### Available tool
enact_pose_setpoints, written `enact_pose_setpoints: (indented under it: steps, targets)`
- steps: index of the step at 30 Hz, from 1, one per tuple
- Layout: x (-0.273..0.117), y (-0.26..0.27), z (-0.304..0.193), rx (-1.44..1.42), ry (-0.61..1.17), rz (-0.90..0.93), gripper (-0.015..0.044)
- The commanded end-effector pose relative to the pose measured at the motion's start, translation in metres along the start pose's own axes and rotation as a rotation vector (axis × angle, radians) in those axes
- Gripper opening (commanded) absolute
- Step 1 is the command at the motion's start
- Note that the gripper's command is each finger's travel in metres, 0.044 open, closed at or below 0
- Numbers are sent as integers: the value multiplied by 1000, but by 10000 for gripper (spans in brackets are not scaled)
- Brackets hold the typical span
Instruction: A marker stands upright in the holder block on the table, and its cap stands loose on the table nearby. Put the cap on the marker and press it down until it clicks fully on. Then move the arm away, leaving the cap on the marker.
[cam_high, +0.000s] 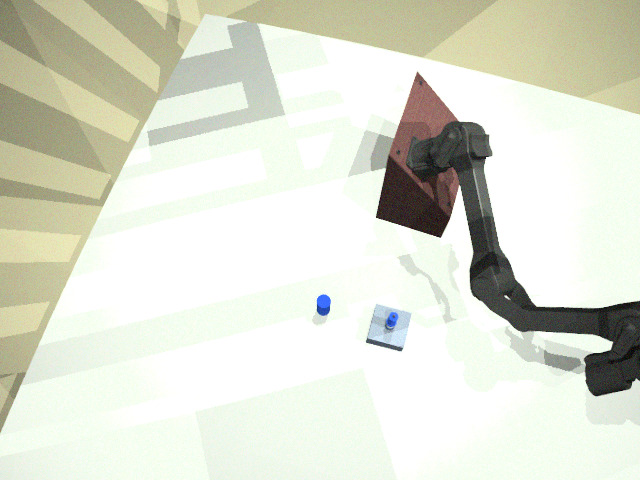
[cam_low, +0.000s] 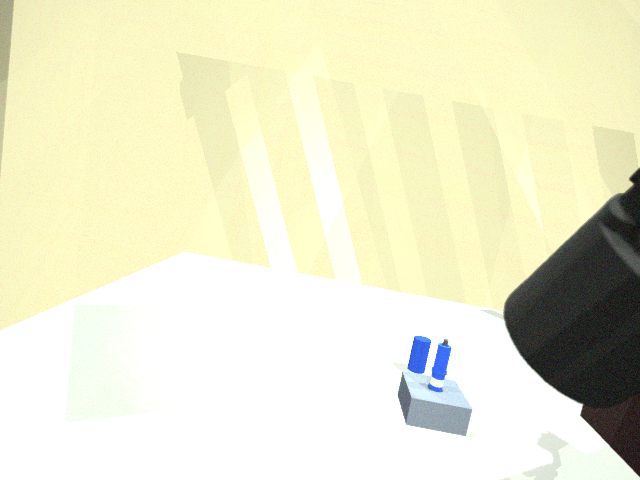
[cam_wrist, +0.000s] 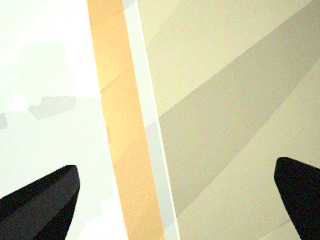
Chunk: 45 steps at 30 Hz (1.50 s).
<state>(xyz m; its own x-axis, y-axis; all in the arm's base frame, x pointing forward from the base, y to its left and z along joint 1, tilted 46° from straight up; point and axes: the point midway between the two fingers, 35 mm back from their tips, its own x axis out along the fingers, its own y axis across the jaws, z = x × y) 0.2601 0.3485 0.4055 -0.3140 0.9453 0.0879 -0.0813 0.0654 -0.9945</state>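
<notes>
The blue cap is stood upright on the white table, near the grey block. The marker is held upright by the block, its dark tip left uncovered. The gripper is held over the table's edge, and its fingers are spread wide apart, with nothing gripped between them
</notes>
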Motion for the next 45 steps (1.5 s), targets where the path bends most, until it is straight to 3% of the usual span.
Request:
enact_pose_setpoints:
  steps: [1,6,14,21,30,34,45]
  targets:
    - [0,-1,1,-8,2,-2,374]
    - [12,-39,30,-227,24,-70,243]
    - [24,-117,125,-637,-4,-262,238]
    - [8,-174,214,-946,8,-479,238]
    - [-52,-229,329,-1282,87,-823,238]
    - [-76,-245,359,-1254,115,-944,238]
    - [-206,-268,463,-1443,287,-1435,238]
